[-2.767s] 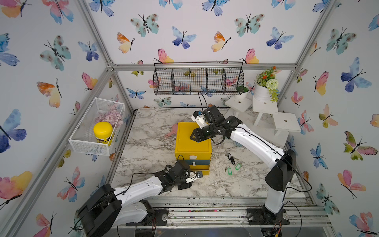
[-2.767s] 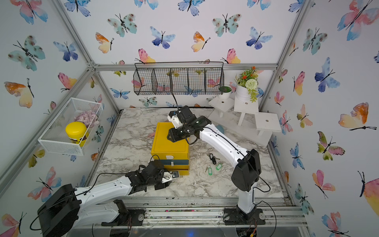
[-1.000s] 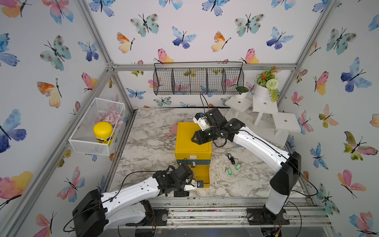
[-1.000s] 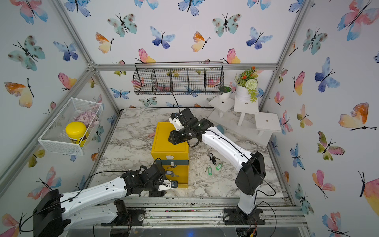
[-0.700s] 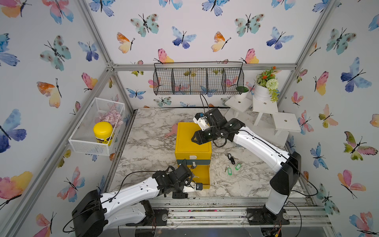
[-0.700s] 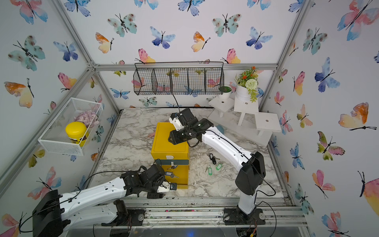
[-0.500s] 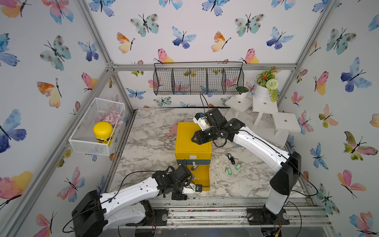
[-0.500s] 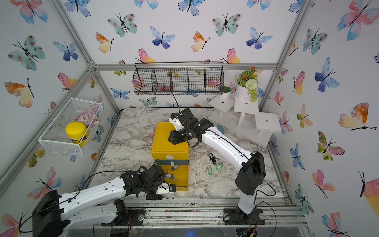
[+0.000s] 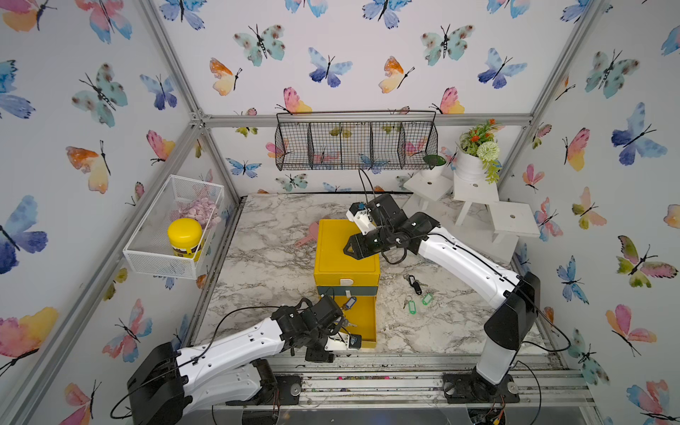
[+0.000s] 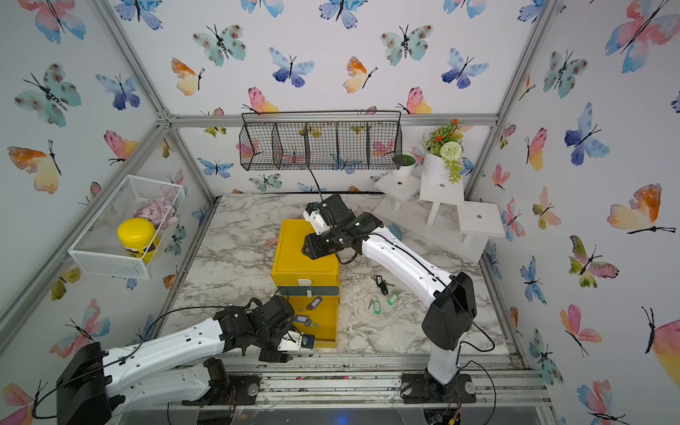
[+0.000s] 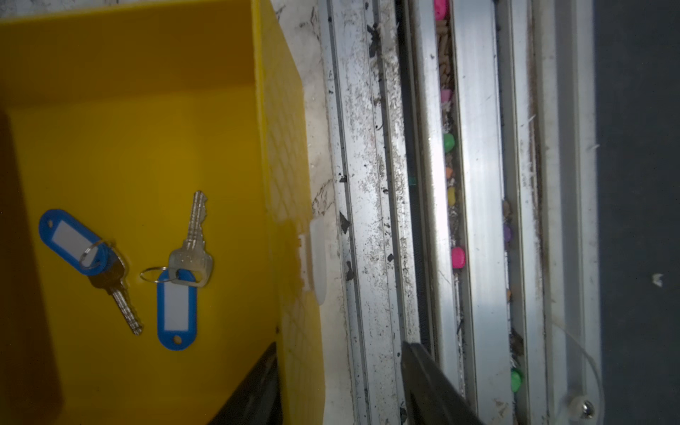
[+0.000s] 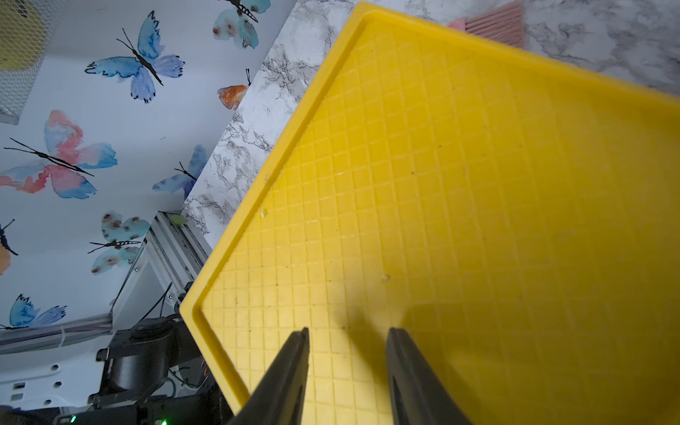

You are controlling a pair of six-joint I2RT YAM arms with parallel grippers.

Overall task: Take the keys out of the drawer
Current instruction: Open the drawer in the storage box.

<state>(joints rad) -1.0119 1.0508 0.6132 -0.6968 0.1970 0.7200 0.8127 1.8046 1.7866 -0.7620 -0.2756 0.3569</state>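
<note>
1. The left jaws stand apart, astride the front wall of the open drawer (image 11: 283,184). One finger (image 11: 254,386) is inside and the other is outside, over the rail (image 11: 478,184) at the bench's front edge. Nothing is clamped.
2. The right jaws stand apart with nothing between them, tips down at the top of the yellow cabinet (image 12: 441,184). I cannot tell whether they touch it.
3. In the drawer lie a blue-tag key (image 11: 71,239) and a second blue-tag key (image 11: 176,309), close together and clear of the left jaws.
4. The drawer is the cabinet's lowest, pulled out toward the front edge.
5. On the bench (image 9: 265,257), on the cabinet's right side, lie two green-tag keys (image 9: 411,307), with a black-tag key (image 9: 415,285) just behind them.
</note>
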